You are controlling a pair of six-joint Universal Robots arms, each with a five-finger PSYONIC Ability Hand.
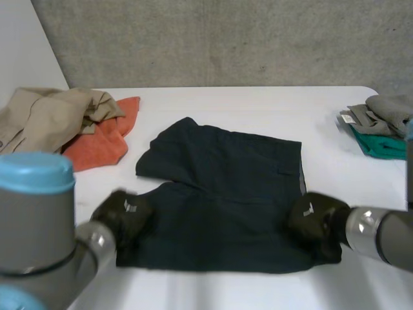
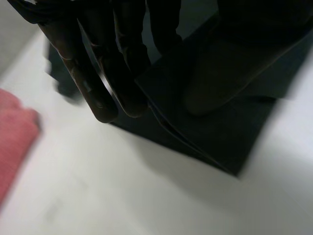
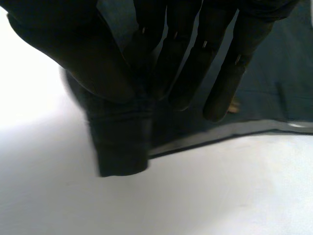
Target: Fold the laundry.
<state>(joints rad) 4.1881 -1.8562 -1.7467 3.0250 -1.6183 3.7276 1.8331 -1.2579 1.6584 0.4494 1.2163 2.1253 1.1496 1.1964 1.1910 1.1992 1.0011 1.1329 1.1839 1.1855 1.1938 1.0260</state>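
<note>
Dark navy shorts point(image 1: 226, 194) lie spread flat in the middle of the white table point(image 1: 258, 103), waistband towards the right. My left hand point(image 1: 126, 216) is on their near left corner. In the left wrist view its fingers point(image 2: 107, 73) and thumb close on the layered edge of the shorts point(image 2: 210, 132). My right hand point(image 1: 313, 216) is at the near right corner. In the right wrist view that hand point(image 3: 98, 63) pinches a bunched fold of the shorts point(image 3: 122, 147) between thumb and fingers.
A crumpled beige garment point(image 1: 45, 116) and an orange cloth point(image 1: 106, 139) lie at the far left; the orange cloth point(image 2: 14, 142) is also beside my left hand. At the right edge, folded grey clothes point(image 1: 387, 113) sit on a green one point(image 1: 384, 145).
</note>
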